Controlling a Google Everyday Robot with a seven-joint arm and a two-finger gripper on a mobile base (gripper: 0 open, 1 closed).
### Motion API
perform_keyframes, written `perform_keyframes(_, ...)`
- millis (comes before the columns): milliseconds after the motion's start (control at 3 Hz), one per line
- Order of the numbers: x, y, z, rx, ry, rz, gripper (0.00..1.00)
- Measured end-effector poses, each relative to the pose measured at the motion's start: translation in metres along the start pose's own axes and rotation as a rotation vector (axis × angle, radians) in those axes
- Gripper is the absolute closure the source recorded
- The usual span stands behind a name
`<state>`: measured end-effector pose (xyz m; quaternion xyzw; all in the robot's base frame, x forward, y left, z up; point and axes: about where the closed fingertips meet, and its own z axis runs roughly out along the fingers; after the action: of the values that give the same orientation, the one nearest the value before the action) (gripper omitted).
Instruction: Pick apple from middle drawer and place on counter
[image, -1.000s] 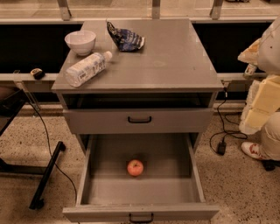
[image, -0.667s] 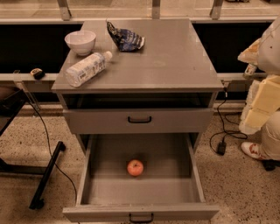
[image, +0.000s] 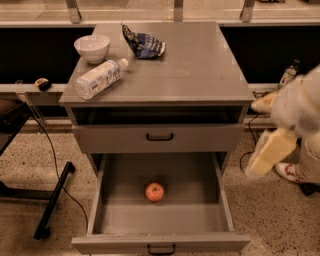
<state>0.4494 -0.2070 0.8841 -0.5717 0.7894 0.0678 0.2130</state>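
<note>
The apple (image: 154, 191), small and red-orange, lies on the tray of the open middle drawer (image: 160, 222), near its centre. The drawer is pulled out at the bottom of the cabinet, with a small black handle on its front edge. The grey counter (image: 195, 65) tops the cabinet. My gripper (image: 270, 151) is on the arm at the right of the cabinet. It is level with the drawer's right wall, outside it and well apart from the apple. It holds nothing that I can see.
On the counter stand a white bowl (image: 92, 47), a plastic bottle (image: 99, 78) lying on its side and a crumpled blue bag (image: 143, 43). A shut upper drawer (image: 160, 137) sits above the open one. A black stand leg (image: 53, 200) and cables lie on the floor at the left.
My arm has moved left and down, closer to the drawer's right side. The apple, drawer and counter items have not moved.
</note>
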Motion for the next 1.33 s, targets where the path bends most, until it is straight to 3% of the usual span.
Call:
perform_keyframes(333,0.025,0.032,0.071,-0.068,-0.168,0.036,0.00)
perform_keyframes(667,0.040,0.035,0.098,-0.054,-0.338,0.040,0.00)
perform_keyframes(1000,0.042,0.032,0.098,-0.030,-0.376,-0.029,0.00)
perform_keyframes(1333,0.036,0.038,0.150,-0.045,-0.412,0.007,0.00)
